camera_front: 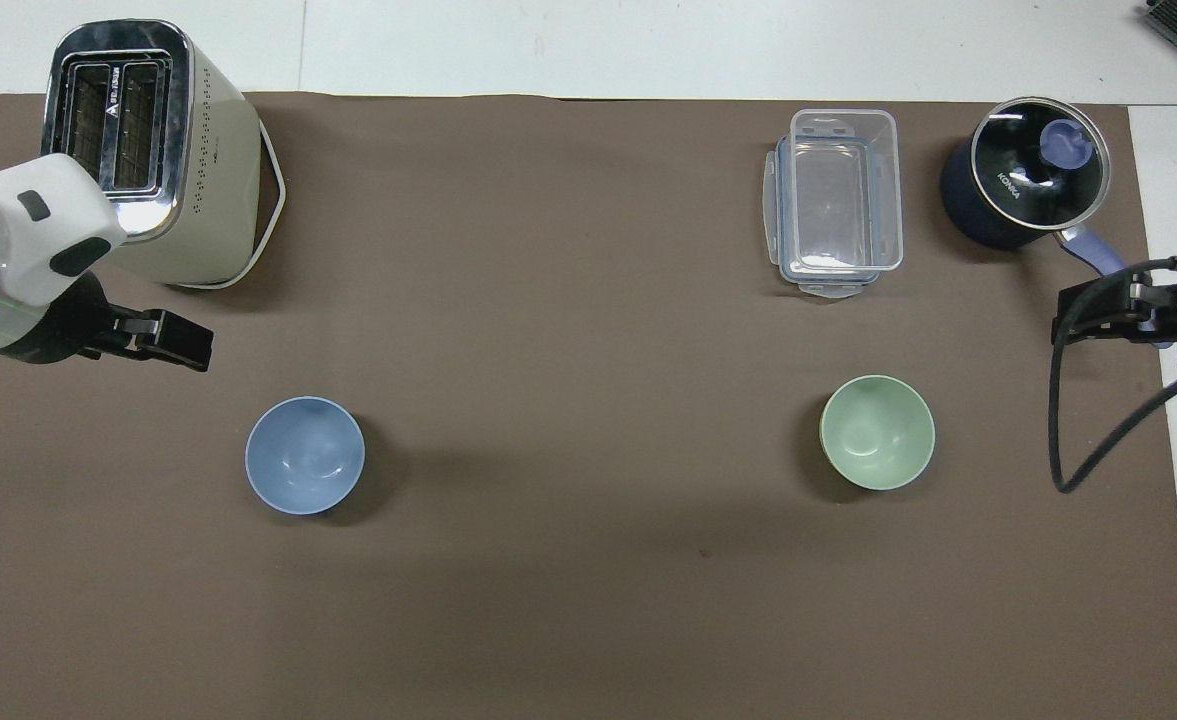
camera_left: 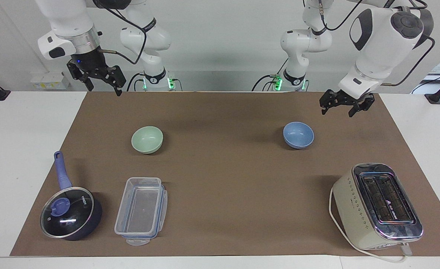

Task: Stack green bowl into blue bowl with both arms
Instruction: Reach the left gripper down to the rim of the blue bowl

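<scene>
Above the brown mat [camera_left: 220,179] at the left arm's end, the left gripper [camera_left: 341,107] hangs straight down, jaws spread wide and empty, near the blue bowl [camera_left: 298,135] but not over it. Toward the right arm's end, the right gripper [camera_left: 101,84] points downward over the mat's edge, jaws wide, empty, well apart from the green bowl [camera_left: 147,139]. Both bowls sit upright on the mat.

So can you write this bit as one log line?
left gripper: open, near blue bowl | right gripper: open, waiting | green bowl: untouched
</scene>
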Controlling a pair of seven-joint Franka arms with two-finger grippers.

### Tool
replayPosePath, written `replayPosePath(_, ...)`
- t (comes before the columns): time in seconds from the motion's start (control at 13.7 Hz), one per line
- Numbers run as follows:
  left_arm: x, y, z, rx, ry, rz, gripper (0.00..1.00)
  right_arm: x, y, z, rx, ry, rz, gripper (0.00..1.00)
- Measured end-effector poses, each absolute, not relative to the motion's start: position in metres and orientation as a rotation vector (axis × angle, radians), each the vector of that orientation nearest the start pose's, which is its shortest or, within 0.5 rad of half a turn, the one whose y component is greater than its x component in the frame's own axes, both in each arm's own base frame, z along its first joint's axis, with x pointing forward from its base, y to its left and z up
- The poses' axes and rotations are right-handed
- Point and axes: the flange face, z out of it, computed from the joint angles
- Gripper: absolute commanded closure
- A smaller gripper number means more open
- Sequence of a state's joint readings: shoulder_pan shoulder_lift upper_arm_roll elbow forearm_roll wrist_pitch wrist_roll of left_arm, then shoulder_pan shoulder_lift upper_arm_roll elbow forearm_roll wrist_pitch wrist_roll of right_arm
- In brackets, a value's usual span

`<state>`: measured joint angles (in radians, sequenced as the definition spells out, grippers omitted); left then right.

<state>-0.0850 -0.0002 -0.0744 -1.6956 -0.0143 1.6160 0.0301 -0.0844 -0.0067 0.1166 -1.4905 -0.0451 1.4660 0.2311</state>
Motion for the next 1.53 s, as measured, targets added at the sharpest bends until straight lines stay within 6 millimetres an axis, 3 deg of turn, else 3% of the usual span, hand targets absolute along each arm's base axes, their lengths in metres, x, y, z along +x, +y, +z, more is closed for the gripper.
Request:
replayPosePath(0.51,0.529,-0.083,0.547,-3.133,0.284,0.107,0.0,0.542,0.012,0.657,-3.173,0.323,0.019,0.0)
replayPosePath(1.02,0.531,-0.048,0.466,-3.145,0.179,0.049,0.0,0.542,0.012,0.657,-3.173,0.323,0.019,0.0)
replayPosePath(1.53,0.527,-0.046,0.391,-3.152,0.036,0.031,0.0,0.542,0.012,0.657,-3.173,0.323,0.019,0.0)
